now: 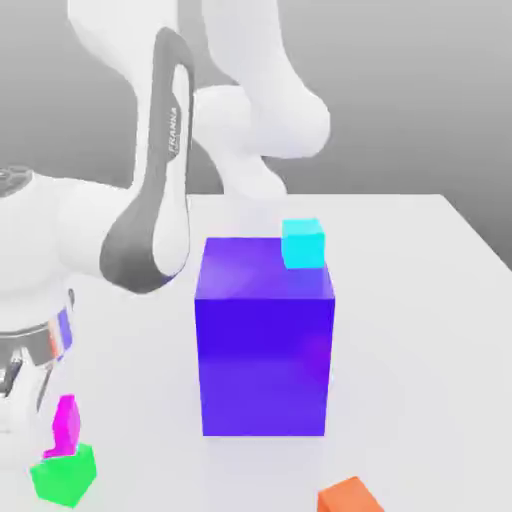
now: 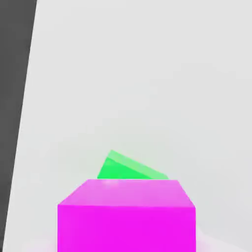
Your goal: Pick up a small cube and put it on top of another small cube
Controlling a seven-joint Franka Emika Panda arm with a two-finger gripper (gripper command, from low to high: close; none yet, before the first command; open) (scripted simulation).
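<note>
The small magenta cube (image 1: 65, 423) leans tilted on the top of the green cube (image 1: 64, 474), near the lower corner at the exterior view's left. My gripper (image 1: 22, 385) hangs just above and to the left of the pair, at the picture's edge. In the hand view the magenta cube (image 2: 126, 216) is very close, and a slanted part of the green cube (image 2: 129, 168) shows just behind it. The gripper is holding the magenta cube.
A big purple block (image 1: 265, 340) stands mid-table, to the right of the two cubes, with a small cyan cube (image 1: 303, 243) on its back corner. An orange cube (image 1: 350, 497) lies at the front. The table's edge (image 2: 27, 98) runs close by in the hand view.
</note>
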